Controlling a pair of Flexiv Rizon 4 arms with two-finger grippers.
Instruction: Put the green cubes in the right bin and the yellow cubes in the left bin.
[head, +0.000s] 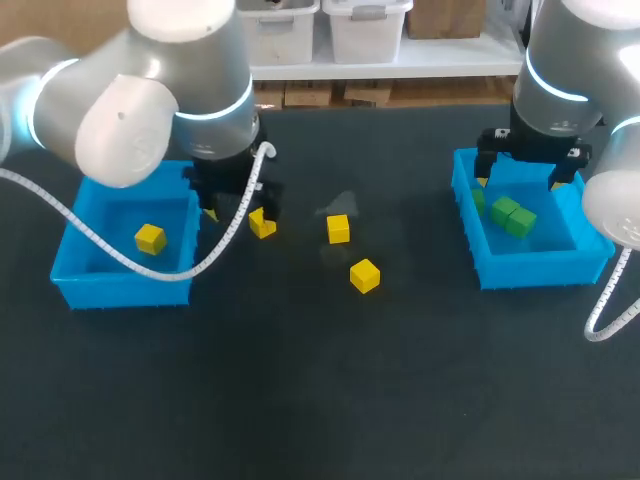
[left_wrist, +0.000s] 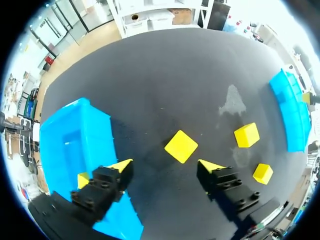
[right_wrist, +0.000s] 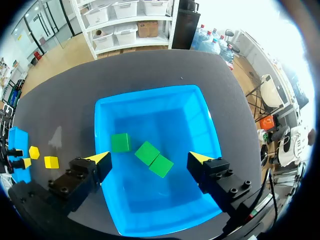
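Open left gripper (left_wrist: 165, 167) low beside the left bin (head: 120, 285), a yellow cube (left_wrist: 181, 146) just ahead between its fingers, untouched. Two more yellow cubes (head: 338, 229) loose on the table (head: 300, 400), another inside that bin. Open right gripper (right_wrist: 149, 159) above the right bin (right_wrist: 205, 125), three green cubes (right_wrist: 120, 142) inside.

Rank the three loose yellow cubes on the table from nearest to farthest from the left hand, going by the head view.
1. The near cube: just ahead of the left hand and its open fingers, beside the left bin.
2. The middle cube: out toward the table's centre.
3. The far cube: farther right again, and nearer the camera.
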